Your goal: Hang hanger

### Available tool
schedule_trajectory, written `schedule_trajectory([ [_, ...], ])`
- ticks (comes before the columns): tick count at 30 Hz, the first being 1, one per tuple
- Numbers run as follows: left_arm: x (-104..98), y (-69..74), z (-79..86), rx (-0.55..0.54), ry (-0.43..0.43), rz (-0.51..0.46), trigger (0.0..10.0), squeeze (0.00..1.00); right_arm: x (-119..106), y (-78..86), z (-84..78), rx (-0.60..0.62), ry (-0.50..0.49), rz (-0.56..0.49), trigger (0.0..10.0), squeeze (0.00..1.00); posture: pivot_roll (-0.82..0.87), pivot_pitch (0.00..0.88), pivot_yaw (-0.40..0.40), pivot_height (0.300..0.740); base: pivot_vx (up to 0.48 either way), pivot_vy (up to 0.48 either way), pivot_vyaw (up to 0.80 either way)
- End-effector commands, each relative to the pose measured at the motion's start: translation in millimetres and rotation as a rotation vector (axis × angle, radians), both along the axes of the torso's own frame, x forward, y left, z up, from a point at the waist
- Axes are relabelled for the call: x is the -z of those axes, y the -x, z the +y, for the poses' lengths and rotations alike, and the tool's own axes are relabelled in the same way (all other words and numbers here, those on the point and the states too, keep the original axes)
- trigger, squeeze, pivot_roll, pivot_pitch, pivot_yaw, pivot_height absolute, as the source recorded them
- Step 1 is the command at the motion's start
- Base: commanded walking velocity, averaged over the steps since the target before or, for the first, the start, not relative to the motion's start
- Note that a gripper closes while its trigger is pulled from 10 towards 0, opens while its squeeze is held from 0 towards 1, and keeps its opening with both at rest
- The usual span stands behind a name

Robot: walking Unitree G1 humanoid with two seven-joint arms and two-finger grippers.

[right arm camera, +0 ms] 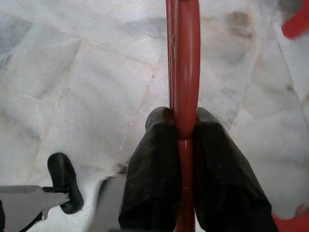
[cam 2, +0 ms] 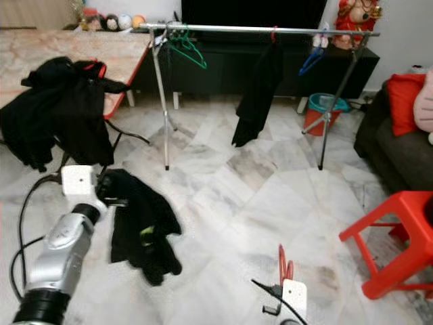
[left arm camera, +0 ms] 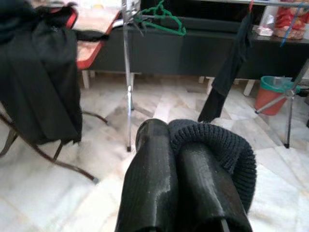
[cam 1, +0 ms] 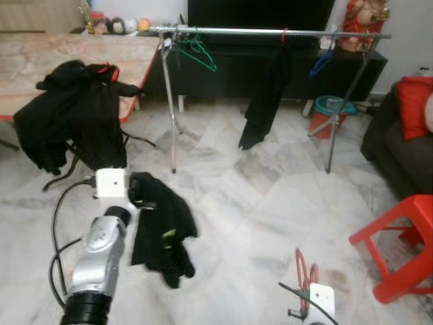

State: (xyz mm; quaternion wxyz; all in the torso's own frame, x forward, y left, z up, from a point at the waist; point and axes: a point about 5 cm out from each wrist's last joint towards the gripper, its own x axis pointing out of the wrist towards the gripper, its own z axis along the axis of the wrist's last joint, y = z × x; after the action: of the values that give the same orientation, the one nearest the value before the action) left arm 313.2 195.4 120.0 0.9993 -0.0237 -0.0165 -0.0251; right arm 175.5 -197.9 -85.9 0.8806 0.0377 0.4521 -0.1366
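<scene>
My right gripper is shut on a red hanger, held low over the marble floor at the lower right; the same hanger pokes up in front of that wrist. My left gripper is shut on the edge of a black knit garment, which droops from the fingers toward the floor on my left. Ahead stands a metal clothes rail with a green hanger, a hanging black garment and a blue hanger.
A pile of black clothes hangs off a table at the left. A red stool and a dark sofa stand at the right. A teal and red bucket sits by the rail's right legs.
</scene>
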Motion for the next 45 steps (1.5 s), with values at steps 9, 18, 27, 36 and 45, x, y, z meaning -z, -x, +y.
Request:
schedule_trajectory([
  [9,-13.4,-5.7,-13.1,0.043,0.001,-0.043,10.0,0.0,2.3,4.1,1.2,-0.022,-0.013,0.021,10.0,0.0,-0.06,0.0,-0.028,0.732,0.0,0.402,0.44],
  [18,-14.0,-6.1,-17.1,0.048,-0.002,-0.043,10.0,0.0,1.4,2.8,-0.3,-0.005,-0.011,0.01,10.0,0.0,-0.06,0.0,-0.03,0.732,0.0,0.402,0.0],
  [27,-14.7,-6.2,-16.1,0.044,-0.002,-0.039,10.0,0.0,0.9,1.4,0.2,-0.019,-0.021,0.005,10.0,0.0,-0.06,0.0,-0.032,0.732,0.0,0.399,0.0],
  [36,-15.0,-6.1,-15.6,0.042,-0.004,-0.036,10.0,0.0,0.7,0.7,0.1,-0.034,-0.02,0.009,10.0,0.0,-0.06,0.0,-0.033,0.732,0.0,0.401,0.0],
  [45,-14.0,-4.9,-19.4,0.049,-0.004,-0.033,10.0,0.0,1.0,1.9,-1.5,-0.043,-0.016,0.013,10.0,0.0,-0.05,0.0,-0.035,0.732,0.0,0.4,0.0],
])
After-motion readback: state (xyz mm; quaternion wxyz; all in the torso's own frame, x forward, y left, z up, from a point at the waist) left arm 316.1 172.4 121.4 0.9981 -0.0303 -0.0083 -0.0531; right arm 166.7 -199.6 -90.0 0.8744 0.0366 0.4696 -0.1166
